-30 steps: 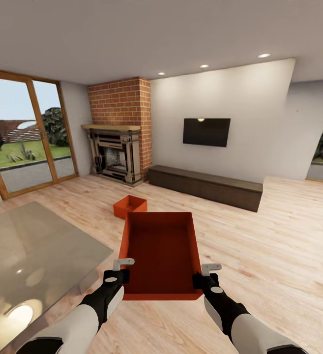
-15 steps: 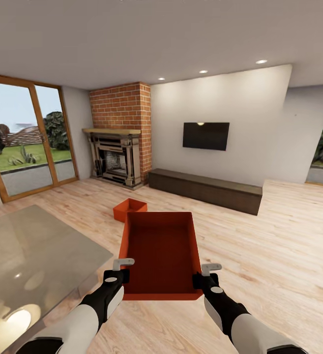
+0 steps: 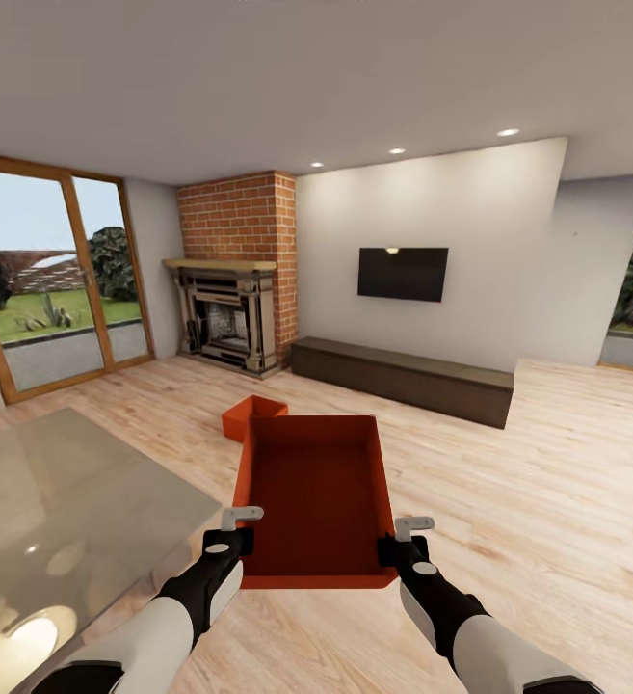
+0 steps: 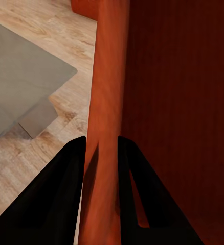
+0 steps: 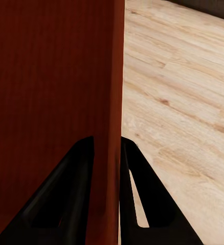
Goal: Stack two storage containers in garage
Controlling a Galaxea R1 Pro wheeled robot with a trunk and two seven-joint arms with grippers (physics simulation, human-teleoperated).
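The view had slid back a touch from the fireplace, so the robot looked to be reversing out of the living room. Two containers counted: the carried container, pinched by its side walls in the left pincer and right pincer, and the second container waiting on the plank floor beside the glass worktop.

Orange-red storage container, red-brick fireplace, light wood-plank floor.
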